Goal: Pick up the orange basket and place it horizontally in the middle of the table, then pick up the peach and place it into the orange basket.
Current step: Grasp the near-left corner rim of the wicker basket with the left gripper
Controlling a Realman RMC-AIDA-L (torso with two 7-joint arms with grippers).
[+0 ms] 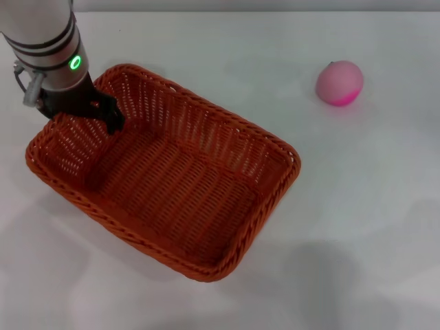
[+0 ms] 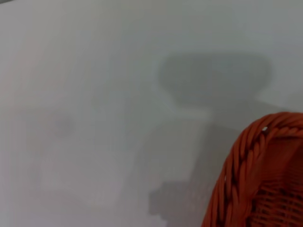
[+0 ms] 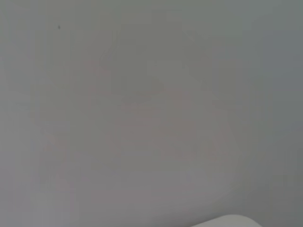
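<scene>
A: Where is the large rectangular orange woven basket (image 1: 172,180) recorded?

B: On the wide white tabletop (image 1: 357,206), left of centre, upright, open side up, long axis skewed diagonally. It is empty.

A: And the small round pale-pink peach (image 1: 339,82)?

B: Noted on the table, well apart at the far right, magenta blush facing down-right.

1. From the head camera we look forward and down on the tabletop (image 1: 385,206), from well above; the whole orange basket (image 1: 165,179) and the peach (image 1: 339,83) fit in frame.
2. The left wrist camera sits very near the tabletop (image 2: 94,94), catching only a corner of the orange basket's braided rim (image 2: 241,165).
3. The right wrist camera faces bare tabletop (image 3: 142,118).
4. Head and left wrist views share that rim corner and the tabletop beside it.
</scene>
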